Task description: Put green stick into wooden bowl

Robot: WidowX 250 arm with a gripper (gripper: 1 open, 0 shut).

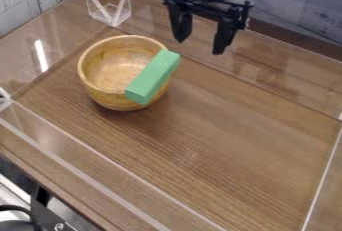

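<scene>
Camera view shows us the round light-tan wooden bowl [123, 73] on the wooden desk [214, 145], the bright green rectangular stick [154, 76] lying across its right rim. Farther right, our black gripper [199, 33] hangs spread and empty; we should withdraw clear without knocking the rim.

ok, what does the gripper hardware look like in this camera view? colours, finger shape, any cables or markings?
The gripper is all black: a boxy dark body at the top edge of the frame with two long, narrow, straight fingers below it. A thin crossbar links the fingers near their roots. No cables, labels or markings can be made out at this resolution, and the arm above it is cut off by the frame.
</scene>
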